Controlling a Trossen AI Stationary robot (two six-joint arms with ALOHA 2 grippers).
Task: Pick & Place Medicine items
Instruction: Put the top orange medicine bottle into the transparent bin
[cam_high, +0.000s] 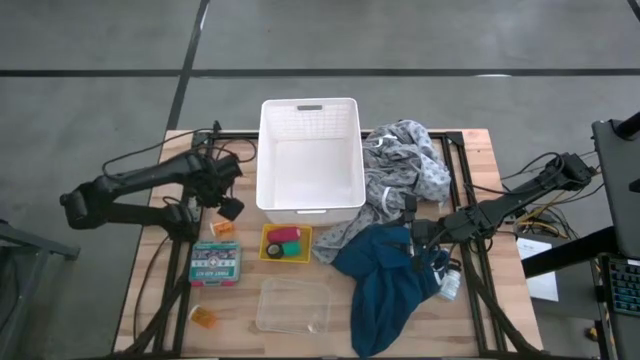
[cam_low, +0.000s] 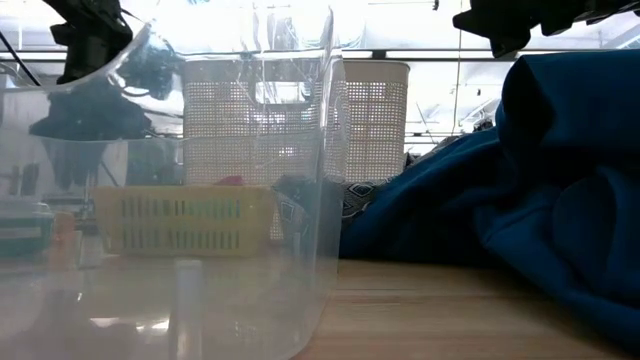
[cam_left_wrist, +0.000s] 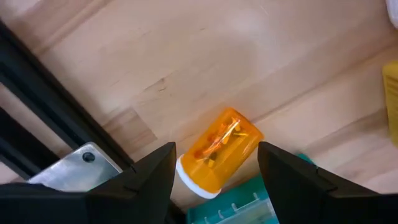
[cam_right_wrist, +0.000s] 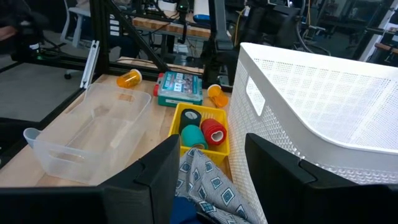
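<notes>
Beside the teal box (cam_left_wrist: 249, 202), left hand (cam_left_wrist: 214, 171) open, empty, above an orange pill bottle (cam_left_wrist: 221, 149) on its side

Grey floor (cam_high: 100, 40) with dark seams surrounds the wooden table (cam_high: 478, 150).

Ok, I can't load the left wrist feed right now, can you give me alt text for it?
An orange translucent pill bottle with a white cap lies on its side on the light wooden table, framed between the left tool's two open dark fingers. A teal box edge sits just beside the bottle, and a black metal frame rail crosses one corner.
</notes>
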